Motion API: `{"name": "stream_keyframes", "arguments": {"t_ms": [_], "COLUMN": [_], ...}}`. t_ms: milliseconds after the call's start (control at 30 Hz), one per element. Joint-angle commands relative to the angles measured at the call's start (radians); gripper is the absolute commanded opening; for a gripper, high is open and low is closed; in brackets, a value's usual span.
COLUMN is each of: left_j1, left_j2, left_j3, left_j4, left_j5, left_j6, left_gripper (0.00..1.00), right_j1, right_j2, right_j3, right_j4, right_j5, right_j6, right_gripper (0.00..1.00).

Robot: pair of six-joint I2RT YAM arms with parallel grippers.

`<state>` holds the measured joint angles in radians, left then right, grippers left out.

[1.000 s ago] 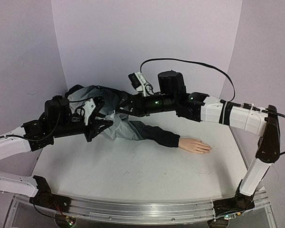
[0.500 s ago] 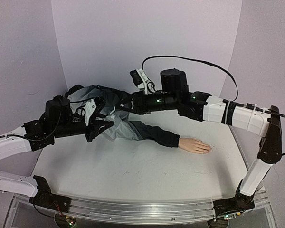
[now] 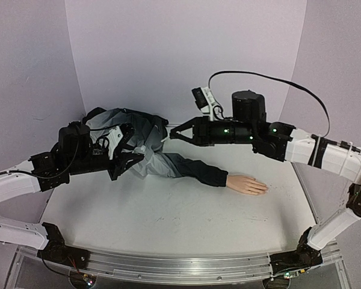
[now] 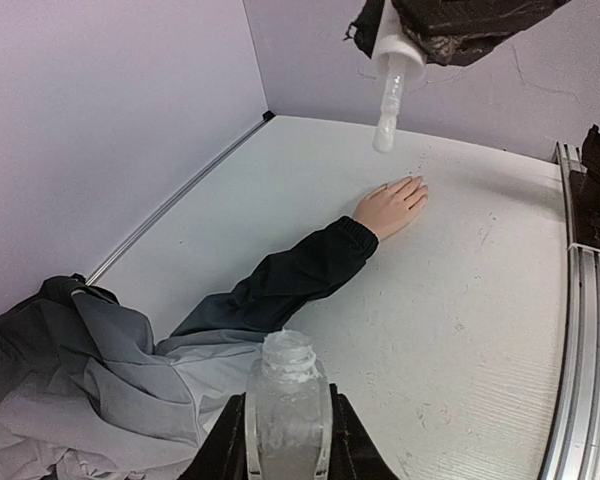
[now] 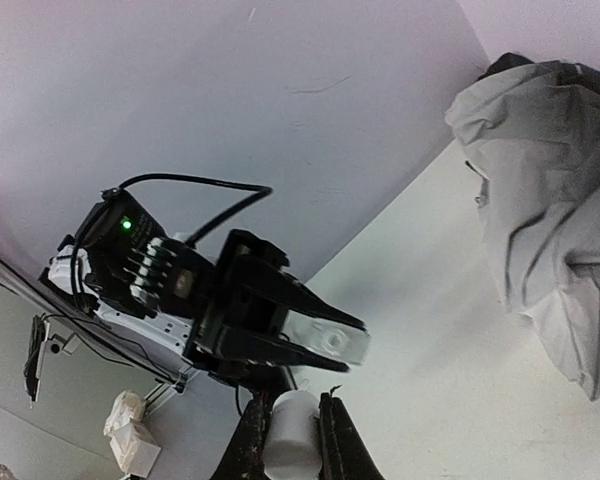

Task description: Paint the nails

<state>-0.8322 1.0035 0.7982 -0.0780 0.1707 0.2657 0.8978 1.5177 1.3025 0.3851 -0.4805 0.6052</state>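
The pale mannequin hand (image 3: 246,183) lies flat on the table, sticking out of a dark grey sleeve (image 3: 195,170). Its tiny nails (image 4: 417,190) are at the fingertips and are too small to judge. My left gripper (image 4: 288,420) is shut on a small uncapped whitish bottle (image 4: 288,380), held above the jacket (image 3: 132,135). My right gripper (image 5: 290,432) is shut on the white cap (image 5: 291,425). The cap's brush stem (image 4: 388,110) hangs free in the air, above and beyond the hand in the left wrist view. In the top view the right gripper (image 3: 173,133) is right of the left gripper (image 3: 132,158).
The crumpled grey jacket fills the back left of the white table (image 3: 168,217). Lilac walls (image 3: 186,54) close the back and sides. A metal rail (image 3: 186,268) runs along the near edge. The right arm's black cable (image 3: 271,75) arcs above it.
My right gripper has drawn back to the right, away from the left gripper, with the cap and brush. The left arm, bottle and mannequin hand have stayed put.
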Motion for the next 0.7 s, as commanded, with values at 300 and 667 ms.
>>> {"name": "stream_keyframes", "arguments": {"t_ms": [300,667], "left_j1": [0.0,0.0], "left_j2": [-0.03,-0.012], "left_j3": [0.052,0.051], "left_j4": [0.029,0.03], "left_j5": [-0.037,-0.046], "left_j6": [0.02,0.03], "left_gripper": [0.0,0.0], "right_j1": [-0.313,-0.462], "right_j2": [-0.341,-0.331], "right_j3": [-0.422,-0.604], "right_j4": [-0.377,-0.559], "right_j5": [0.431,0.784], "right_j6": [0.021,0.134], "right_gripper": [0.0,0.0]}}
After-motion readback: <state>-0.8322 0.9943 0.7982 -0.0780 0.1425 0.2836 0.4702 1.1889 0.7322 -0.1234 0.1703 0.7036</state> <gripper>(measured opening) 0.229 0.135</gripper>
